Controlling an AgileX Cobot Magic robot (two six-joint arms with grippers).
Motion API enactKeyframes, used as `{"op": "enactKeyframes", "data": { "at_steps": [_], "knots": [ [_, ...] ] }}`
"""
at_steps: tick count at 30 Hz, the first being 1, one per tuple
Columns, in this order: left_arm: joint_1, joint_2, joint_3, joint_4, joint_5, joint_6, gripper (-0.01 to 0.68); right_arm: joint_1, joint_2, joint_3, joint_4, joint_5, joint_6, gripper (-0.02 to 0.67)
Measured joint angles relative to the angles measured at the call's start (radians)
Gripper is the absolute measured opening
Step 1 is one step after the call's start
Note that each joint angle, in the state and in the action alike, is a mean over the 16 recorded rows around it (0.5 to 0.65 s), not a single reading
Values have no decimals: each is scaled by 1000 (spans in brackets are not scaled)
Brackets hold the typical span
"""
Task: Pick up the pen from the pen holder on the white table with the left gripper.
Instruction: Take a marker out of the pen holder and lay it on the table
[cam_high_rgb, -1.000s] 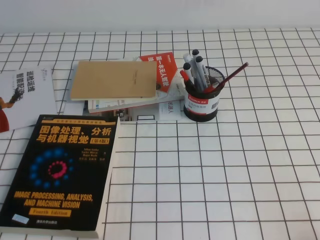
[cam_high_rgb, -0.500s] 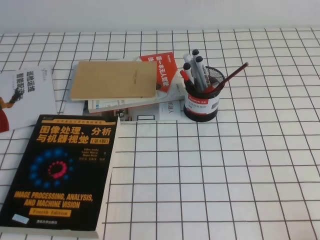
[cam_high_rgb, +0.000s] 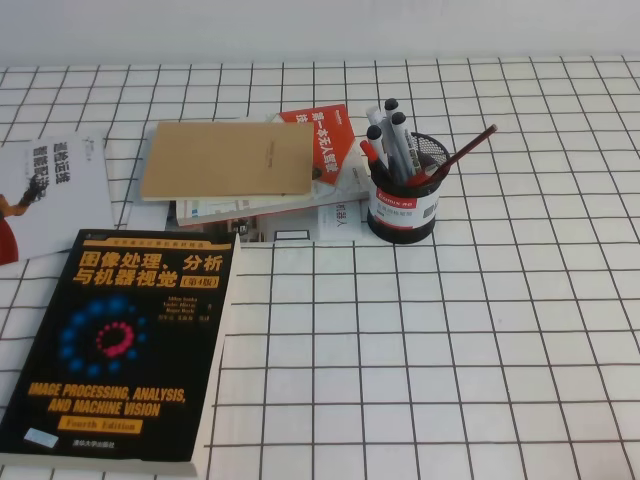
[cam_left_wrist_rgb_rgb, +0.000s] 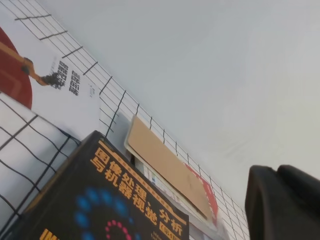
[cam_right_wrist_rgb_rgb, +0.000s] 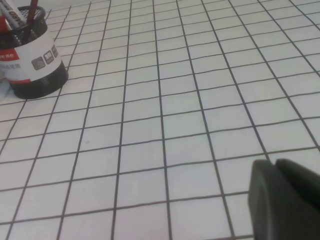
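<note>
The pen (cam_high_rgb: 367, 150), one short marker with a red cap, stands in the pen holder (cam_high_rgb: 402, 205) at its left rim, leaning left, untouched by either hand. The left hand (cam_left_wrist_rgb_rgb: 282, 202) shows only as a black bulk in the lower right corner of its own wrist view; it is clenched shut with nothing in it, and it hangs well apart from the holder, above the left part of the table (cam_high_rgb: 420, 340). Nearest it lies one black book (cam_left_wrist_rgb_rgb: 100, 200) with orange lettering and a ring of blue and red dots on the cover. Beyond that sits one plain tan book (cam_left_wrist_rgb_rgb: 165, 170) on top of a loose stack, with one red-covered book (cam_left_wrist_rgb_rgb: 207, 192) poking out past it and white papers under both. To the left lies one white booklet (cam_left_wrist_rgb_rgb: 55, 85) with a red patch on it.

The right hand (cam_right_wrist_rgb_rgb: 285, 200) is likewise one dark shape in the corner of its wrist view, over bare grid squares; whether it is released or clenched cannot be told.

In the holder, a single black mesh cup with a white label under a red band, three grey markers (cam_high_rgb: 392, 135) with black caps stand beside the pen, and one thin dark-red pencil (cam_high_rgb: 465, 152) leans out to the right.
</note>
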Motion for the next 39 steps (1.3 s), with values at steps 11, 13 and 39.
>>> {"op": "enactKeyframes", "data": {
  "at_steps": [11, 13, 39],
  "knots": [
    [0, 92, -156, -54, 159, 192, -1, 0, 0, 0, 0, 0, 0, -16],
    [0, 145, -217, -57, 212, 274, -1, 0, 0, 0, 0, 0, 0, -16],
    [-223, 1304, -902, -768, 426, 1655, 31, 0, 0, 0, 0, 0, 0, -16]
  ]
}}
